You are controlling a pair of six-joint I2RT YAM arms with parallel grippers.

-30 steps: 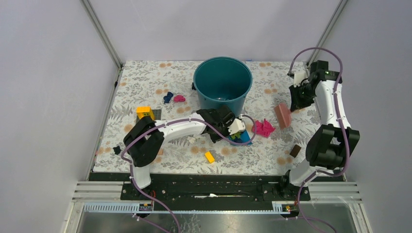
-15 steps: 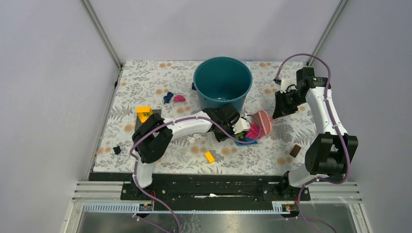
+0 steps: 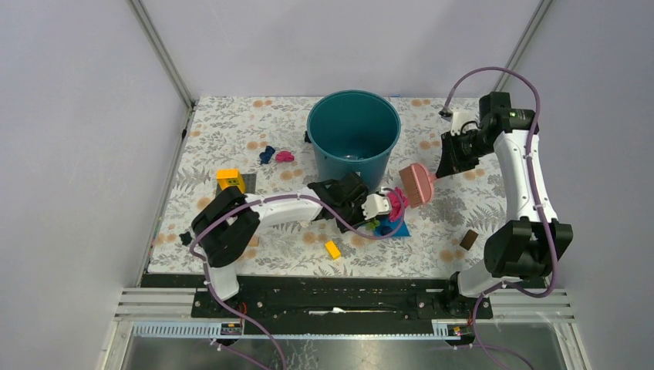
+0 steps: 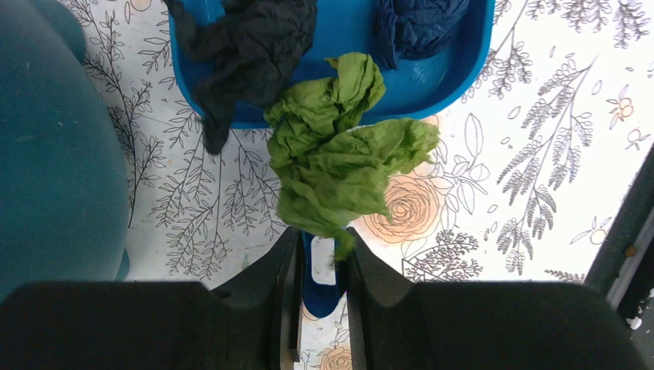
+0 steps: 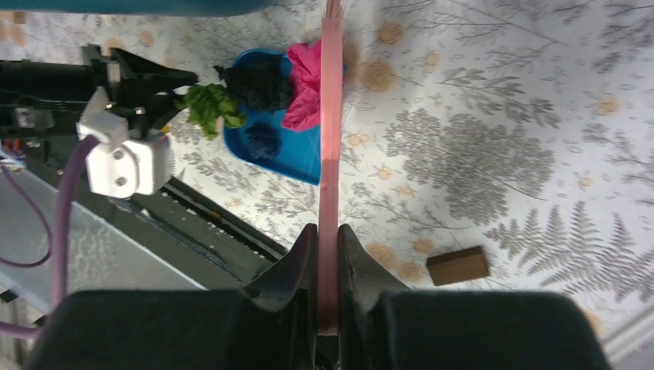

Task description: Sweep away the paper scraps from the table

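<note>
1. Your left end effector [image 4: 320, 250] is clenched on the handle of the blue dustpan [image 4: 432, 73], whose tray sits just ahead of it on the tabletop [image 4: 540, 154].
2. The green wad [image 4: 339, 162] straddles the pan's near rim, just ahead of the fingertips and partly outside the tray. The black wad [image 4: 247, 46] and dark blue wad [image 4: 416, 19] lie further ahead.
3. Your right end effector [image 5: 328, 243] is clamped on the pink brush [image 5: 332, 116], whose far end touches the magenta wad [image 5: 305, 85].
4. Treat these paper scraps as feather-light, soft and springy. Push them broadside with the brush and don't pinch, since quick strokes could flick them away.
5. A dark blue scrap [image 3: 267, 154] and a pink scrap [image 3: 284, 156] lie well apart from both end effectors.
</note>
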